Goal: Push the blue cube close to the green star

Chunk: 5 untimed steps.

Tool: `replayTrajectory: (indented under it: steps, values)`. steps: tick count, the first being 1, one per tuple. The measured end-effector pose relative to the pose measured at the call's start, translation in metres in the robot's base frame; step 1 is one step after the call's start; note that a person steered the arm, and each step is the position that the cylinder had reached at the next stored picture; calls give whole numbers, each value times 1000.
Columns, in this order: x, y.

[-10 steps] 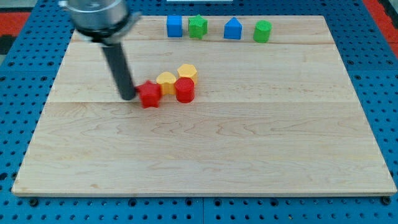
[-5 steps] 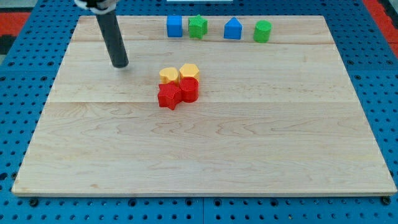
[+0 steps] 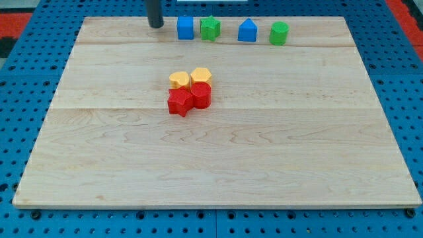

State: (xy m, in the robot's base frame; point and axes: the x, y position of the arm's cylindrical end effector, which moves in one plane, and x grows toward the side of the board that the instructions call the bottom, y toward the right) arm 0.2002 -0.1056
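The blue cube (image 3: 185, 28) sits near the board's top edge, left of centre. The green star (image 3: 210, 28) stands right beside it on its right, with a narrow gap or light contact between them. My tip (image 3: 156, 26) is at the view's top, a short way left of the blue cube and apart from it. Only the rod's lower part shows.
A blue house-shaped block (image 3: 247, 31) and a green cylinder-like block (image 3: 279, 33) lie further right along the top edge. Mid-board is a tight cluster: two yellow blocks (image 3: 178, 80) (image 3: 200, 75), a red star (image 3: 179, 102) and a red block (image 3: 201, 95). The wooden board (image 3: 99, 165) lies on a blue pegboard.
My tip has left the red star, which it had pushed right into the cluster, and has travelled up and right to beside the blue cube. The top-row blocks have not moved.
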Motion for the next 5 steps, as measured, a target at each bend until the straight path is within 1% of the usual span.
replayTrajectory:
  steps: [1,2,3,4,5]
  values:
    - [-7,17]
    - [1,35]
    - [2,35]
    - [-8,42]
    - [-7,64]
